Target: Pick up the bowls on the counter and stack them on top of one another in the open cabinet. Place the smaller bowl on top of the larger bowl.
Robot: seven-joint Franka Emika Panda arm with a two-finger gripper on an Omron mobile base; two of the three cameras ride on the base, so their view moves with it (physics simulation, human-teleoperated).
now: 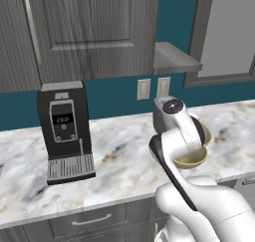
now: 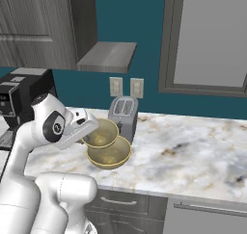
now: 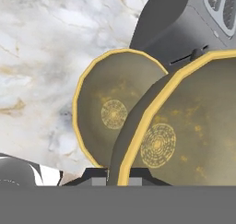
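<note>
Two olive-yellow bowls are in front of the toaster on the marble counter (image 2: 193,146). The wider, larger bowl (image 2: 110,154) (image 1: 191,159) rests on the counter. The smaller bowl (image 2: 103,132) (image 1: 205,134) hangs just above and behind it, overlapping it. My gripper (image 2: 90,127) is shut on the smaller bowl's near rim. In the hand view its fingertips (image 3: 99,176) straddle that pale rim at the bottom, with the smaller bowl (image 3: 184,135) close on the right and the larger bowl (image 3: 113,114) beyond on the left. The open cabinet (image 2: 108,55) (image 1: 174,59) is up on the wall.
A grey toaster (image 2: 123,113) (image 3: 175,29) stands right behind the bowls. A black coffee machine (image 1: 64,131) sits on the counter to the left. Door-fronted cabinets (image 1: 79,32) hang left of the open one, and a window (image 2: 212,40) is to the right.
</note>
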